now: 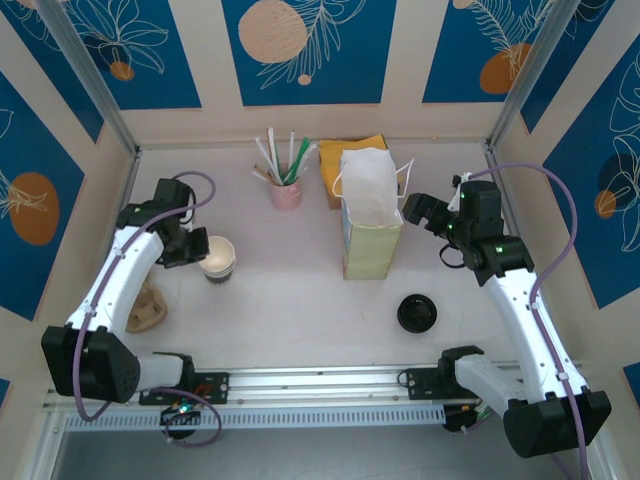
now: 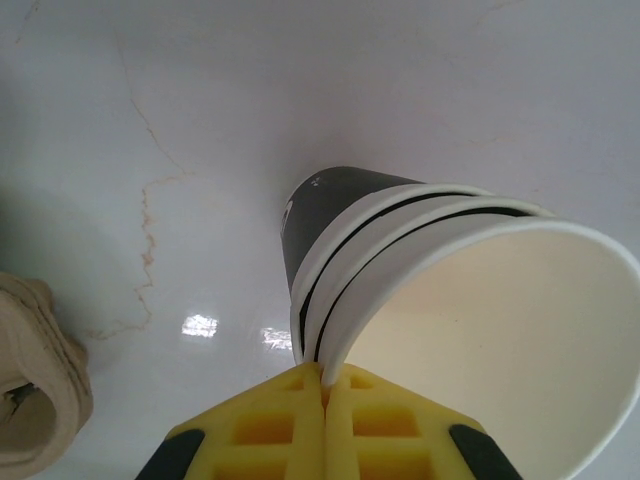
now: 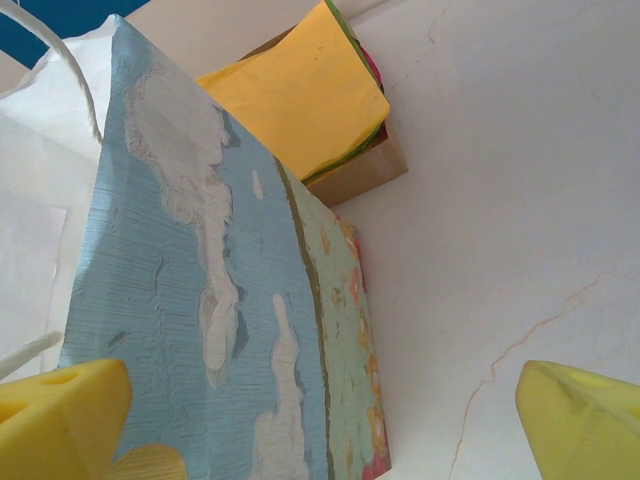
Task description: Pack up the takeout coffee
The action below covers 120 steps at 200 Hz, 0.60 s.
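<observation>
The takeout coffee cup (image 1: 217,258), white with a dark band and pale inside, stands lidless at the left of the table. My left gripper (image 1: 197,250) is shut on its near-left rim. In the left wrist view the yellow pads (image 2: 300,420) pinch the white rim of the cup (image 2: 480,300), where nested cup edges show. The round black lid (image 1: 417,313) lies flat on the table at the front right, apart from both arms. My right gripper (image 1: 420,212) hangs open beside the upper right side of the paper bag (image 1: 371,215). The right gripper (image 3: 320,430) has nothing in it, and the bag (image 3: 200,280) is close in front.
A pink cup of straws (image 1: 285,185) stands at the back, with a box of yellow napkins (image 1: 345,160) behind the bag. A brown cardboard cup carrier (image 1: 147,308) lies by the left arm. Walls close in the table on three sides.
</observation>
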Available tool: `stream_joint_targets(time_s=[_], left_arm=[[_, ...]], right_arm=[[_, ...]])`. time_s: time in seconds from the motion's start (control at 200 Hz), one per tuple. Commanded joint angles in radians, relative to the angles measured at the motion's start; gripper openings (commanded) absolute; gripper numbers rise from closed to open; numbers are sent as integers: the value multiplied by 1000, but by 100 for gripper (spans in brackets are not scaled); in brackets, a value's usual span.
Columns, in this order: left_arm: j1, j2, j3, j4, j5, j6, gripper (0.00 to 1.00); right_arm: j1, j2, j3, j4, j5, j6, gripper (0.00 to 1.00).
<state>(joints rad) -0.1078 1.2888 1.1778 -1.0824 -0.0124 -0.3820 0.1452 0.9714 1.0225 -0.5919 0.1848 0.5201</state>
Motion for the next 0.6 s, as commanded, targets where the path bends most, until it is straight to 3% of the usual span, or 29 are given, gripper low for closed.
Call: stream_joint_targets(time_s=[0.0, 0.25, 0.34, 0.595], left_arm=[[16, 7, 25, 21, 69, 24, 1], [37, 18, 13, 42, 159, 16, 4], [40, 26, 3, 45, 170, 12, 0], [48, 58, 0, 46, 186, 16, 4]], right_arm=[[8, -17, -10, 3, 15, -20, 99], [8, -16, -16, 9, 9, -18, 99], [7, -16, -16, 10, 8, -18, 99], [8, -18, -16, 7, 13, -19, 99]])
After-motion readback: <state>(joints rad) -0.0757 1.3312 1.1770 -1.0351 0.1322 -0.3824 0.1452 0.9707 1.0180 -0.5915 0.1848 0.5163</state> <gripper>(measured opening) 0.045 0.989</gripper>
